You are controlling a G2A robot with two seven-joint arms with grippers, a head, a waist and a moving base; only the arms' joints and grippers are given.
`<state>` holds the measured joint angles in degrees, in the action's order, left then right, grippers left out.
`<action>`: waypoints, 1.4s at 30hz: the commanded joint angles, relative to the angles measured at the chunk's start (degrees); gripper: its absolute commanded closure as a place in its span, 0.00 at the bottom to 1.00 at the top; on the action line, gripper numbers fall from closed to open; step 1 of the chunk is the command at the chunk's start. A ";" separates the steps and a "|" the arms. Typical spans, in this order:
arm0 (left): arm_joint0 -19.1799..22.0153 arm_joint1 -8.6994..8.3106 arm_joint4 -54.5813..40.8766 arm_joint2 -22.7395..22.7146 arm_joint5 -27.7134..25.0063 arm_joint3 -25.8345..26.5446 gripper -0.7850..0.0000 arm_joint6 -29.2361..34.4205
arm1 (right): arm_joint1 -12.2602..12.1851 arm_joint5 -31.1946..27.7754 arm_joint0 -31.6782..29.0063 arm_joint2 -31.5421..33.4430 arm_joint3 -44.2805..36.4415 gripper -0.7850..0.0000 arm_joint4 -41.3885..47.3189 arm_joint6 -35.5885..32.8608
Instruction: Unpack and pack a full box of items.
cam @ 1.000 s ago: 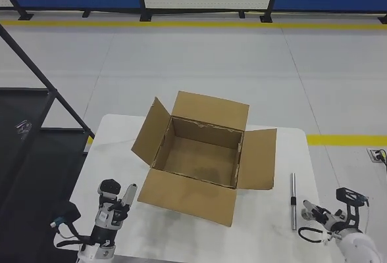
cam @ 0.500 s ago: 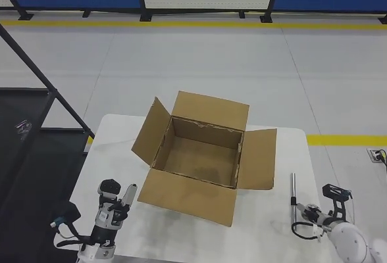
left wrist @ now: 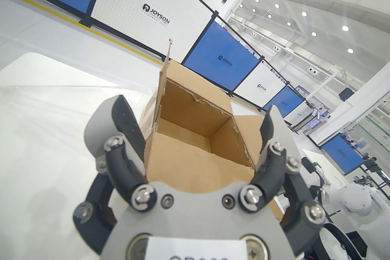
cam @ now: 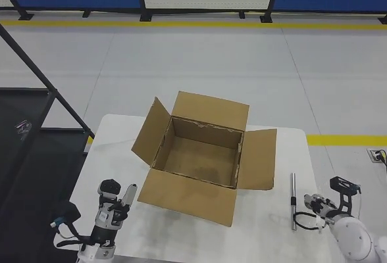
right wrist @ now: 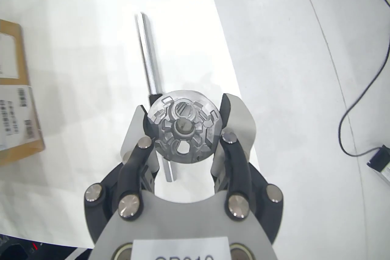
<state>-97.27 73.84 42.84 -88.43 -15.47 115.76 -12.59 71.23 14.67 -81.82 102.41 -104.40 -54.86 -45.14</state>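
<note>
An open cardboard box (cam: pixel 200 161) stands in the middle of the white table (cam: pixel 114 151), its four flaps spread out and its inside bare. A thin metal rod (cam: pixel 293 200) lies on the table to the box's right. My right gripper (right wrist: pixel 184 121) is shut on a round grey metal part (right wrist: pixel 182 127), held just above the rod (right wrist: pixel 149 57) near the table's right edge; the top view shows this gripper (cam: pixel 314 205) beside the rod. My left gripper (left wrist: pixel 195 127) stands open at the table's front left, facing the box (left wrist: pixel 195 133), nothing between its fingers.
The table's right edge (right wrist: pixel 225 38) runs close beside the rod, with grey floor and a black cable (right wrist: pixel 359 96) beyond. A black frame (cam: pixel 35 72) stands to the table's left. A yellow floor line (cam: pixel 355 140) lies to the right.
The right arm shifted left toward the rod half a second ago, then drew back a little to the right. The left arm and the box have not moved.
</note>
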 commanded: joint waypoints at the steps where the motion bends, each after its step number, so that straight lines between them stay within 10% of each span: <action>1: 0.00 0.00 0.00 0.00 0.00 0.00 0.00 0.00 | 0.31 0.53 -2.32 0.44 -6.68 1.00 2.63 4.62; 8: 0.00 0.00 0.00 0.00 0.00 0.00 0.00 0.00 | 1.38 -3.98 -8.70 -5.26 -25.44 1.00 6.27 21.18; 15: -0.21 0.00 -0.73 -0.59 -0.06 -0.09 0.00 -0.37 | 1.87 -3.97 3.08 -24.74 -24.33 1.00 -6.41 14.75; 30: -5.82 0.28 -7.92 -8.37 -2.07 -1.22 0.00 -7.83 | 13.51 17.58 49.77 -62.21 20.51 1.00 -10.40 2.28; 42: -6.49 0.54 -8.36 -8.97 -4.03 -1.86 0.00 -7.78 | 27.22 20.64 64.03 -73.59 60.07 1.00 1.47 5.64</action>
<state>-103.79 74.36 34.42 -97.34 -19.39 113.92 -20.50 97.24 35.60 -18.39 29.19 -48.24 -54.70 -39.79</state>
